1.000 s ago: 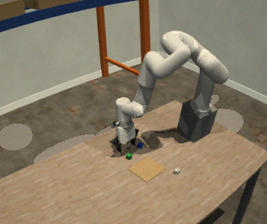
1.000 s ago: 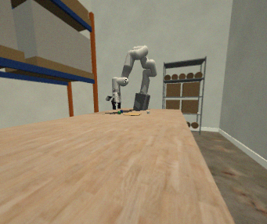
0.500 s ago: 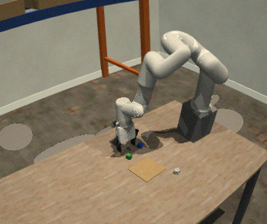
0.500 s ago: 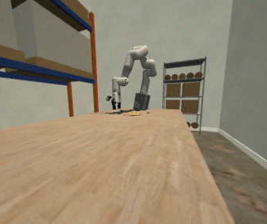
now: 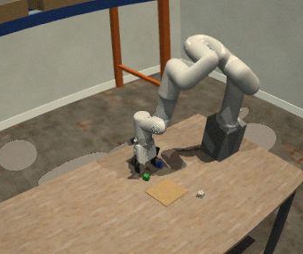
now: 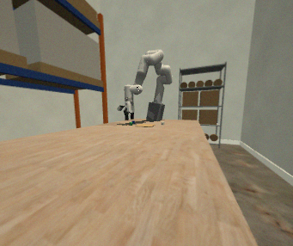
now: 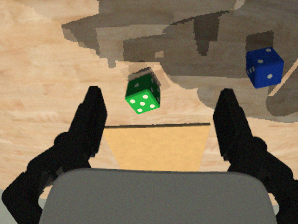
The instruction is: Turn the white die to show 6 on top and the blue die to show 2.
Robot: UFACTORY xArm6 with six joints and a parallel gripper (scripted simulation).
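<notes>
My gripper [image 5: 147, 167] [image 6: 130, 119] [image 7: 160, 100] is open, with nothing between its fingertips, above the table beyond the mat's edge. The green die [image 5: 147, 177] [image 6: 131, 124] [image 7: 143, 93] lies on the table just off the mat; a bright face with five pips shows in the wrist view. The blue die [image 5: 159, 164] [image 6: 133, 122] [image 7: 265, 67] lies on the table, outside the right finger in the wrist view. The white die [image 5: 201, 194] [image 6: 162, 123] lies off the mat's other side; its pips are too small to read. The tan mat [image 5: 166, 192] [image 6: 145, 126] [image 7: 157, 147] lies flat.
The wooden table [image 5: 84, 209] [image 6: 125, 181] carries the arm's dark base [image 5: 223, 138] [image 6: 155, 111] at its back. The arm's shadow covers the table around the blue die. Shelving with orange posts [image 5: 115, 49] [image 6: 103, 69] stands beyond the table.
</notes>
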